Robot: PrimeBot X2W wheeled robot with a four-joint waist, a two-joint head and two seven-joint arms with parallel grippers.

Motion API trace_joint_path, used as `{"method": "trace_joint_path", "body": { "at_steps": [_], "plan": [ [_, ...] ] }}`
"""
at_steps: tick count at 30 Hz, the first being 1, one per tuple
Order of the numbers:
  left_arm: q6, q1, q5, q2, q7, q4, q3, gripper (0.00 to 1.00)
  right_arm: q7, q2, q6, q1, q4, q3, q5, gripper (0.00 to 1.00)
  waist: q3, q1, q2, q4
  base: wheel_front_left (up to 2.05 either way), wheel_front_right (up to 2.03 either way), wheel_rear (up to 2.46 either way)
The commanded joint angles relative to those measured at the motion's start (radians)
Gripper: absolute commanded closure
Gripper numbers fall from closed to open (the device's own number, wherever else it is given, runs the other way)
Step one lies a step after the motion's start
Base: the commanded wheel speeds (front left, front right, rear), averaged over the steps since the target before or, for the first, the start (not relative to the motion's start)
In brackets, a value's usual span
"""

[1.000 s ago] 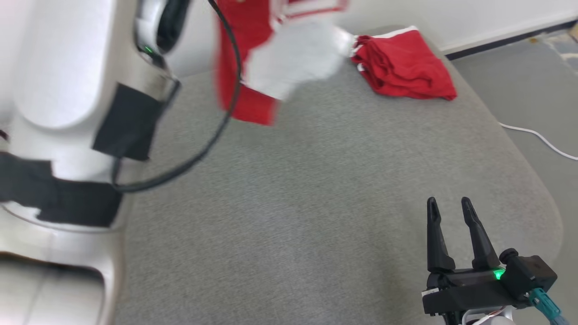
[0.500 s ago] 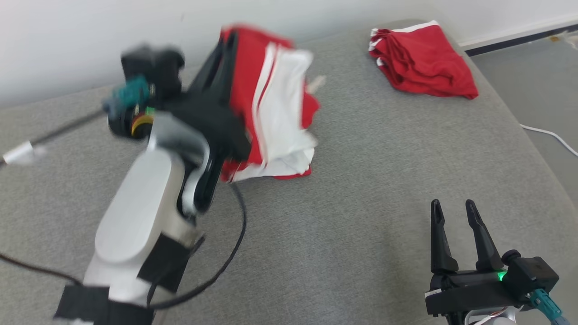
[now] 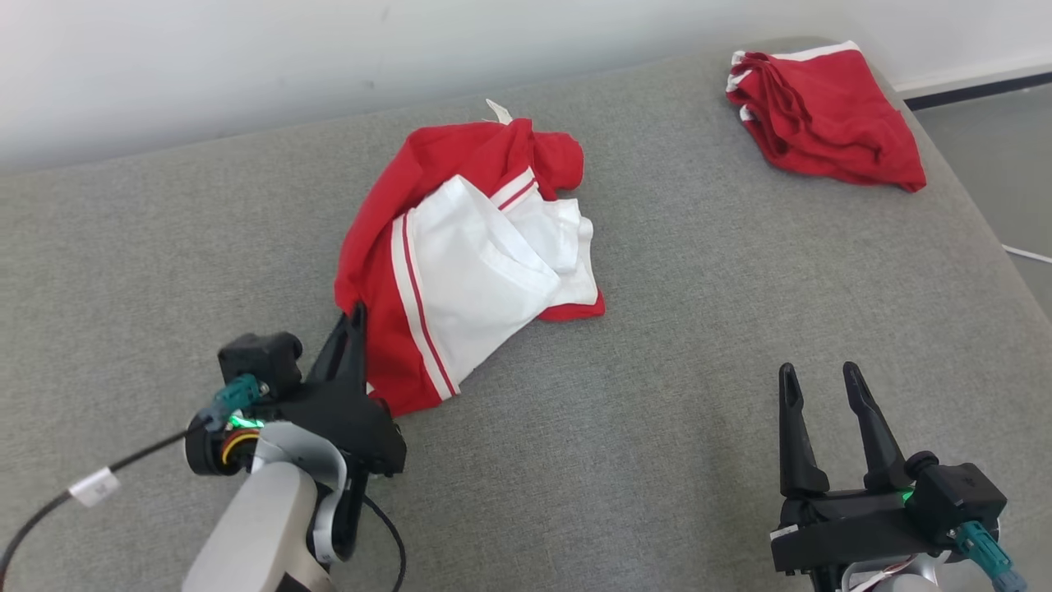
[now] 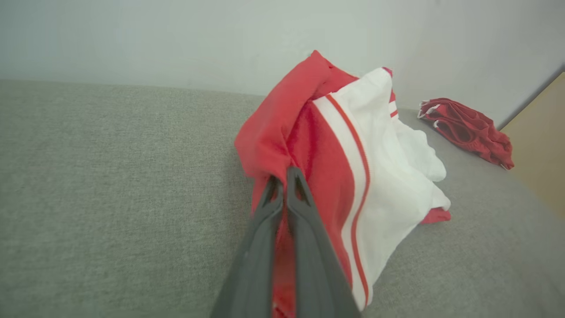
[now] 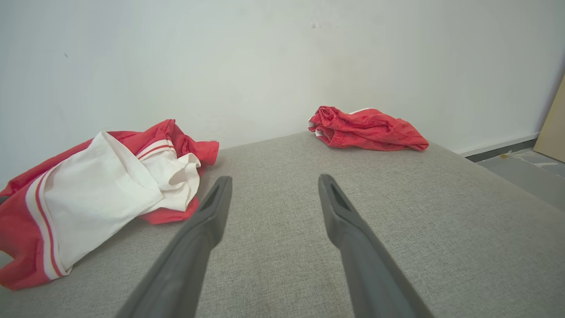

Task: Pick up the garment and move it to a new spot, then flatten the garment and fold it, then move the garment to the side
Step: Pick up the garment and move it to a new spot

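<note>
1. Carrying everything, the grey cushion [image 3: 657,427] has a coarse weave. Cloth dragged across it would likely catch and rumple rather than slide flat.
2. Bunched near the middle, closer to the back edge than the front, the garment [image 3: 477,271] lies with its white panel doubled over the red. Flattening it from a single hold would probably just tow the whole heap.
3. A second red garment [image 3: 822,115] sits folded at the back right corner, well apart. Spreading the first one toward that side could crowd or disturb it.
4. The right gripper [image 3: 819,374] hovers near the front right with its jaws spread and nothing between them, well apart from the garment. It needs a long reach before it can help, and a careless sweep could shove the folds together.
5. The left gripper [image 4: 284,179] is clenched on a thin pinch of the garment's red edge at the heap's front left. So little cloth could slip out under a pull.
6. The dark cable [image 3: 49,510] trailing from the left wrist could drag across the cloth and disturb it.
</note>
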Motion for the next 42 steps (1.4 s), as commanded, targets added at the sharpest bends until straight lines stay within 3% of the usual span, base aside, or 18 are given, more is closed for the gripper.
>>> {"method": "trace_joint_path", "body": {
  "at_steps": [1,8,16,25,35,42],
  "plan": [
    [0.002,0.017,0.008,-0.006,-0.016,0.004,-0.003,0.00,0.000,0.000,-0.003,0.005,-0.001,0.001,-0.008,0.00,-0.010,0.0000,-0.0001,0.011,0.00,0.00,0.00],
    [-0.002,0.028,0.034,-0.014,-0.100,-0.048,-0.006,0.00,0.000,-0.013,-0.003,0.022,-0.010,-0.005,-0.009,0.00,-0.057,0.0000,-0.0001,0.063,0.00,0.00,0.00],
    [0.027,0.090,0.135,0.040,-0.123,-0.218,0.032,0.00,0.000,-0.021,-0.003,0.041,-0.027,-0.006,-0.015,0.00,-0.115,0.0000,-0.0001,0.129,0.00,0.00,0.00],
    [0.045,0.269,0.218,0.084,-0.123,-0.386,0.123,0.00,0.000,-0.026,-0.003,0.074,-0.021,-0.009,-0.023,0.00,-0.182,0.0000,-0.0001,0.192,0.00,0.00,0.00],
    [0.047,0.470,0.260,0.115,-0.123,-0.479,0.212,0.00,0.000,-0.024,-0.003,0.106,-0.019,-0.005,-0.020,0.00,-0.211,0.0000,-0.0001,0.216,0.00,0.00,0.00],
    [0.046,0.547,0.305,0.104,-0.123,-0.507,0.241,0.00,0.000,-0.022,-0.003,0.125,-0.008,-0.009,-0.011,0.00,-0.217,0.0000,-0.0001,0.217,0.00,0.00,0.00]
  ]
}}
